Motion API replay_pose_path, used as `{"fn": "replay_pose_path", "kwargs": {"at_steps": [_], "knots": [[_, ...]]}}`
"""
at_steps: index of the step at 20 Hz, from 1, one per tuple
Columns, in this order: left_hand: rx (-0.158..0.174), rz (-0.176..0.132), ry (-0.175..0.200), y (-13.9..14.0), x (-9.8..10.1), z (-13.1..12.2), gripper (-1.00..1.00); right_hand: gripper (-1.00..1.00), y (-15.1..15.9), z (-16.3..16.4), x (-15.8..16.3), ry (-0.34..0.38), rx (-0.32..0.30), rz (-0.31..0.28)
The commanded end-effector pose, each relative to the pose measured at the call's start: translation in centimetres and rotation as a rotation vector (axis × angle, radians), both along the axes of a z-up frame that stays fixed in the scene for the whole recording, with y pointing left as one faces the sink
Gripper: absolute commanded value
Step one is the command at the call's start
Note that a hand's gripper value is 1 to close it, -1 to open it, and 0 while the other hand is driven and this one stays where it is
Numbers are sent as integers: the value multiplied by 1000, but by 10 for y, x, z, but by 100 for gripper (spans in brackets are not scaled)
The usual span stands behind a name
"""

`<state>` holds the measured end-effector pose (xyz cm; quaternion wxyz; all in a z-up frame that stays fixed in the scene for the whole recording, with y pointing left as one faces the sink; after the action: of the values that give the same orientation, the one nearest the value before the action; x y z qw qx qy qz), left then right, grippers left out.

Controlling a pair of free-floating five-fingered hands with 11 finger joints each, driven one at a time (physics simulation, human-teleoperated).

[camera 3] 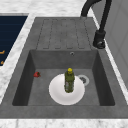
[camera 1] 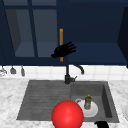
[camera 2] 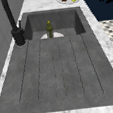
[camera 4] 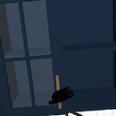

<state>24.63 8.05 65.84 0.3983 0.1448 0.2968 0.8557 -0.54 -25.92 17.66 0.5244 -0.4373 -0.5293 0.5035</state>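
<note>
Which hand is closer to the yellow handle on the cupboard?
The left hand. It is right at the yellow handle, fingers spread across its lower part. The right hand is far below, at the sink's front edge.

Left hand (camera 1: 63,50) raised against wall cabinet's handle (camera 1: 61,33), directly above faucet (camera 1: 68,75). Below faucet, in sink basin (camera 3: 101,82): bottle (camera 3: 69,80) upright on plate (camera 3: 58,93). Right hand (camera 1: 102,124) low at sink's front edge.

Front faces sink (camera 1: 37,100) and cabinet; sides look along basin, close; upper frames cabinet (camera 4: 86,29); all sink views share bottle (camera 1: 87,102).
</note>
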Motion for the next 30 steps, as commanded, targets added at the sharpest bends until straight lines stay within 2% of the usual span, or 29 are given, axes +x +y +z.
{"fn": "replay_pose_path", "kwargs": {"at_steps": [1,4,5,6,7,9,11,12,13,14,15,16,19,21,22,23,26,30], "knots": [[53,-68,-32,10,-1,-18,-100,0,0,0,0,0,0,0],[61,-67,-18,18,-1,-33,-100,0,0,0,0,0,0,0],[67,-66,-4,20,5,-41,100,0,0,0,0,0,0,0],[88,-73,-12,21,16,-47,100,0,0,0,0,0,0,0],[74,-69,-7,24,26,-55,100,0,0,0,0,0,0,0],[67,-79,-24,22,43,-58,100,0,0,0,0,0,0,0],[92,-114,-85,14,55,-64,100,0,0,0,0,0,0,0],[103,-144,-119,9,55,-61,100,0,0,0,0,0,0,0],[157,-177,-146,11,51,-61,100,0,0,0,0,0,0,0],[242,-226,-180,5,41,-59,100,0,0,0,0,0,0,0],[294,-265,-203,3,33,-57,100,0,0,0,0,0,0,0],[318,-296,-210,3,34,-56,100,0,0,0,0,0,0,0],[345,-372,-207,6,29,-49,100,0,0,0,0,0,0,0],[390,-474,-238,13,28,-45,100,0,0,0,0,0,0,0],[390,-467,-255,18,10,-43,100,0,0,0,0,0,0,0],[394,-472,-275,20,8,-44,100,0,0,0,0,0,0,0],[417,-520,-295,24,-5,-44,100,0,0,0,0,0,0,0],[450,-569,-313,33,-25,-49,100,0,0,0,0,0,0,0]]}}
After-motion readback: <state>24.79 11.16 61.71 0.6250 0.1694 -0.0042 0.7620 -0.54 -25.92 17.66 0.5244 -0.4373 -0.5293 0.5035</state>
